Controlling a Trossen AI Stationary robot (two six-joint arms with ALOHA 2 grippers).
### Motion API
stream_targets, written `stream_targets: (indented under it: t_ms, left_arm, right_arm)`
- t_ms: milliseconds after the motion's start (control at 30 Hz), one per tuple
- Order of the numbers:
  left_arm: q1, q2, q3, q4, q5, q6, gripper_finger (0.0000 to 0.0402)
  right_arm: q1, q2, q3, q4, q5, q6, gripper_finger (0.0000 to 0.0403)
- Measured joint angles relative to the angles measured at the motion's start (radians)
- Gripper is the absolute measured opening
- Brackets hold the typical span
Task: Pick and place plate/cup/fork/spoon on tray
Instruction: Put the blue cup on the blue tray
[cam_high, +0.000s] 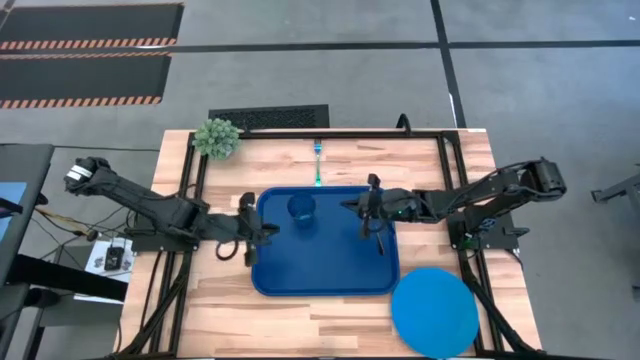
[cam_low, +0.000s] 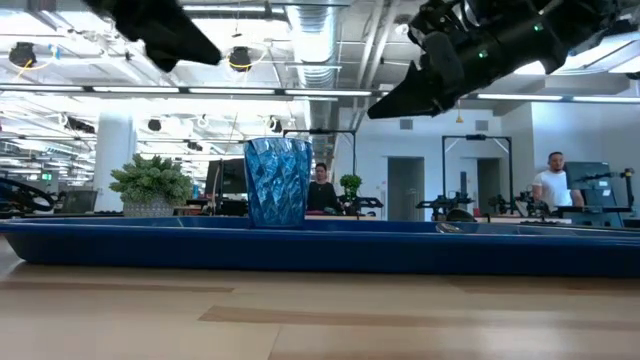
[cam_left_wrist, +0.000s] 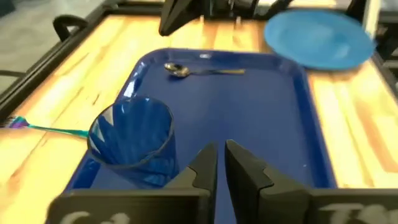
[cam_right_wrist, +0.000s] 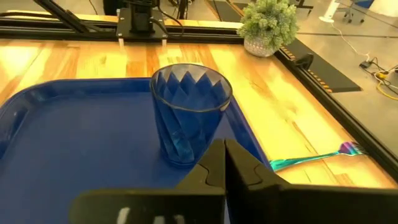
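The dark-blue tray (cam_high: 330, 275) lies in the middle of the table. The cup (cam_high: 302, 208) stands upright on the tray's far left part; it also shows in the right wrist view (cam_right_wrist: 189, 112). The spoon (cam_left_wrist: 199, 71) lies on the tray by its right rim. The fork (cam_high: 318, 165) lies on the table just beyond the tray's far rim. The bright-blue plate (cam_high: 435, 312) lies on the table at the near right. My left gripper (cam_high: 265, 232) is shut and empty over the tray's left rim. My right gripper (cam_high: 368, 208) is shut and empty above the tray's right part.
A small potted plant (cam_high: 217, 137) stands at the table's far left corner. A black frame (cam_high: 450, 150) runs around the work area. Bare wood lies between the tray and the table's near edge.
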Motion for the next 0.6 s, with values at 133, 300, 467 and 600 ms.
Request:
stream_targets:
  t_ms: [133, 300, 467, 600]
  left_arm:
    - [0.038, 0.118, 0.100, -0.032, 0.072, 0.049, 0.0059]
    - [0.064, 0.262, 0.183, -0.034, 0.078, 0.155, 0.0099]
    - [0.120, 0.377, 0.245, -0.040, 0.053, 0.184, 0.0123]
    - [0.168, 0.440, 0.269, -0.056, 0.052, 0.211, 0.0131]
  right_arm:
    - [0.003, -0.001, 0.000, -0.001, 0.000, 0.001, 0.0010]
    - [0.003, -0.001, 0.000, -0.002, 0.000, 0.002, 0.0020]
    - [0.004, -0.001, 0.000, -0.003, 0.000, 0.002, 0.0013]
    - [0.004, -0.001, 0.000, -0.006, -0.001, 0.002, 0.0011]
